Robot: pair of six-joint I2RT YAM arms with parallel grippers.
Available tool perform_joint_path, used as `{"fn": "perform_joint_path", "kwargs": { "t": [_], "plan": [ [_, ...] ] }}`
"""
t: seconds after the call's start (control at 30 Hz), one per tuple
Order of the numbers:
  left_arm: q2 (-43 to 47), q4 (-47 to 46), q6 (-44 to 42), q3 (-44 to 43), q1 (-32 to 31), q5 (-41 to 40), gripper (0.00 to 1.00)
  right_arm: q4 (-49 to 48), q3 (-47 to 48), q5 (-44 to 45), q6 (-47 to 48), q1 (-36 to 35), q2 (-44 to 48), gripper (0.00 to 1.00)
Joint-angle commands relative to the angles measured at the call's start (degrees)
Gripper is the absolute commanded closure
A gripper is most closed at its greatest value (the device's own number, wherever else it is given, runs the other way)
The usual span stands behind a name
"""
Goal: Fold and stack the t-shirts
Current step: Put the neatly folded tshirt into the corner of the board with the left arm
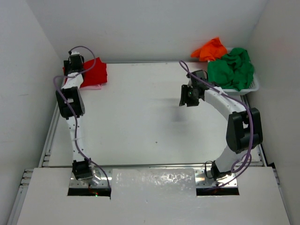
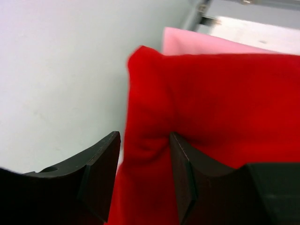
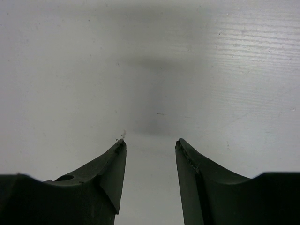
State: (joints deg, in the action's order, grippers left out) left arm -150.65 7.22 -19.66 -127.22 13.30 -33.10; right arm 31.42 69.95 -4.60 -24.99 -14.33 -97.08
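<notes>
Bright red cloth t-shirt (image 1: 93, 70) lies folded flat at 10 o'clock on the white tabletop (image 1: 140, 122), near the far left corner. It sits on top of a light pink cloth t-shirt (image 2: 197, 42); only a pink strip shows along the near edge in the top view and past the far edge in the left wrist view.

Left tool (image 2: 144, 136) is at the far left corner of that stack, arm stretched out along the left side. Its two black fingers (image 2: 101, 173) are closed partway on a bunched fold at the red shirt's edge. Cloth fills the gap between them, and the right-side finger presses a dent into it.

Green cloth t-shirt (image 1: 232, 69) is crumpled in a heap in the white plastic mesh basket (image 1: 251, 87) at 2 o'clock. Orange cloth t-shirt (image 1: 210, 48) is crumpled at the basket's far left corner, touching the green one; cannot tell if it is inside or hanging over the rim.

Right tool (image 3: 150, 143) hangs over bare tabletop around 1 o'clock, just left of the basket. Its jaws are about half apart with nothing between them, only the grey surface and its own shadow below.
</notes>
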Motion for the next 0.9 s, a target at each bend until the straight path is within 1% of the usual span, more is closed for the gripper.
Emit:
{"fn": "perform_joint_path", "kwargs": {
  "t": [0.0,0.1,0.2,0.27,0.3,0.37,0.4,0.47,0.5,0.53,0.57,0.6,0.63,0.67,0.7,0.73,0.77,0.8,0.83,0.87],
  "plan": [
    [3.52,-1.86,-0.91,1.26,1.73,-3.37,0.56,0.05,2.12,0.64,1.35,0.18,1.54,0.54],
    [4.83,-2.39,-0.12,3.64,1.91,-2.67,0.55,0.13,2.20,0.65,1.70,0.18,1.72,0.54],
    [6.33,-1.87,1.37,4.35,2.08,1.01,0.53,0.31,2.90,0.91,1.62,0.18,1.72,0.54],
    [8.25,-1.60,2.69,5.22,2.08,5.05,0.52,0.31,4.04,0.56,1.53,0.35,1.63,0.53],
    [8.96,-1.77,3.22,5.66,2.08,8.28,0.50,0.74,6.14,0.64,1.61,0.44,1.45,0.53],
    [11.24,-1.69,4.71,6.19,2.08,10.94,0.49,2.06,9.66,1.00,1.88,1.84,0.93,0.52],
    [11.95,-1.25,5.33,6.11,2.08,12.35,0.47,3.98,14.46,0.91,2.40,2.54,0.49,0.52],
    [13.97,-0.37,6.91,5.15,1.99,16.21,0.45,6.36,20.28,1.08,3.11,5.60,-1.62,0.52],
    [14.50,0.94,7.35,4.53,2.08,17.53,0.44,8.64,26.58,1.52,4.24,6.76,-3.45,0.51],
    [15.72,1.73,8.31,3.39,2.08,20.42,0.43,9.70,29.60,2.22,5.03,8.07,-4.60,0.50],
    [16.35,2.52,8.76,2.77,2.08,22.01,0.41,10.58,35.37,4.40,5.74,10.70,-5.66,0.48],
    [16.96,4.45,9.20,2.16,2.08,23.33,0.40,11.81,38.04,5.73,6.88,12.03,-6.88,0.44],
    [18.19,5.34,9.90,1.11,1.99,26.57,0.38,12.08,40.07,7.05,7.32,13.61,-9.42,0.39],
    [18.89,6.30,10.08,0.83,1.99,28.25,0.35,12.17,43.74,8.54,7.50,17.19,-10.75,0.33],
    [19.60,8.31,10.34,0.57,1.91,31.23,0.35,12.17,45.34,11.43,7.50,18.71,-12.24,0.31],
    [21.17,9.38,10.26,0.65,1.82,32.47,0.31,12.09,46.66,13.02,7.50,21.77,-15.39,0.28],
    [22.14,11.48,10.08,0.83,1.56,33.01,0.30,11.91,49.64,15.56,7.59,23.10,-17.16,0.26],
    [22.94,12.63,9.30,1.27,1.03,35.28,0.30,11.91,51.32,16.98,7.68,24.25,-19.01,0.24],
    [24.95,13.60,8.68,2.75,0.68,35.73,0.30,11.91,52.81,18.39,7.94,26.26,-22.94,0.22],
    [26.10,15.17,7.98,3.72,0.33,36.09,0.30,11.39,55.96,19.53,9.16,26.98,-24.89,0.20]
  ]
}}
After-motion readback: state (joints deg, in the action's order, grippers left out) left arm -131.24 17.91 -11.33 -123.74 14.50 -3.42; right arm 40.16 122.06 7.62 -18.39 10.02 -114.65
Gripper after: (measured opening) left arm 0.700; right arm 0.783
